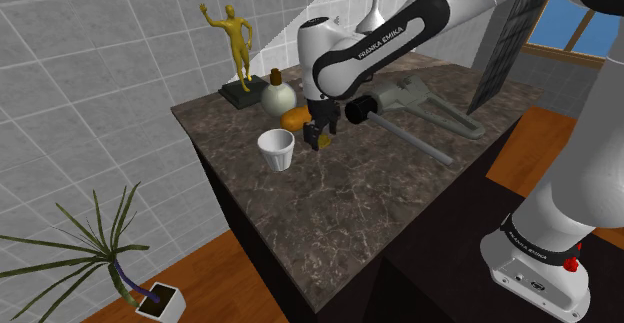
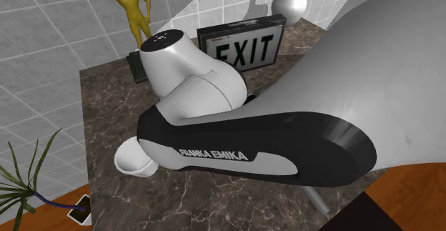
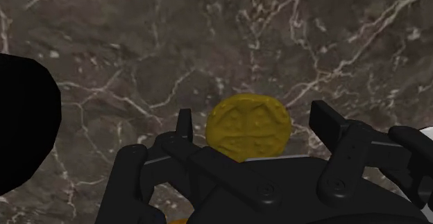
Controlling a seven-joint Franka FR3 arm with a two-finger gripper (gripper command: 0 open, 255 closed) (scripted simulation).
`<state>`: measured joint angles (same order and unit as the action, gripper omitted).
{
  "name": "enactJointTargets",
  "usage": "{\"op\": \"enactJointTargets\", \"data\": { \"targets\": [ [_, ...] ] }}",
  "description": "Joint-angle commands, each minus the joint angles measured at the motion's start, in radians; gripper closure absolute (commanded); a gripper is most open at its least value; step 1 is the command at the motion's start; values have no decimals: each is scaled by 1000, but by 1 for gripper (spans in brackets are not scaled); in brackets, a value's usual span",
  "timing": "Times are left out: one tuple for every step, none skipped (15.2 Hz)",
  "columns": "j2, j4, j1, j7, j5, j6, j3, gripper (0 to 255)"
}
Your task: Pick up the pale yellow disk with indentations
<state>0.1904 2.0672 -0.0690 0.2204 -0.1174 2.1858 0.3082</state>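
Wrist view, left to right: a black rounded shape [image 3: 24, 125], cut off by the frame edge and not identifiable; a dull-yellow round disk [image 3: 248, 127], its face pressed with shallow cross-like indentations, lying flat on the dark brown, white-veined marble surface [image 3: 139, 42]; the black two-finger hand [image 3: 255, 120] straddles the disk, fingers apart and clear of its rim; the hand's body hides the disk's near edge.

Soft light; slanting shadow across wall [image 1: 110, 61] (dim wrist view)
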Motion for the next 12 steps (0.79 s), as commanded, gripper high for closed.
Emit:
{"op": "enactJointTargets", "data": {
  "targets": [
    [9, 7, 0, 2, -4, 16, -1, 0],
    [9, 7, 0, 2, -4, 16, -2, 0],
    [8, 8, 0, 2, -4, 16, -2, 255],
    [8, 8, 0, 1, -4, 16, -2, 255],
    [8, 7, 0, 1, -4, 16, -2, 255],
    [8, 8, 0, 1, -4, 16, -2, 255],
    [8, 8, 1, 1, -4, 16, -2, 255],
    [8, 7, 1, 1, -4, 16, -2, 255],
    [8, 8, 0, 1, -4, 16, -2, 255],
    [8, 8, 1, 1, -4, 16, -2, 255],
    [8, 8, 1, 1, -4, 16, -2, 255],
    [9, 7, 0, 2, -4, 16, -2, 255]
  ]
}}
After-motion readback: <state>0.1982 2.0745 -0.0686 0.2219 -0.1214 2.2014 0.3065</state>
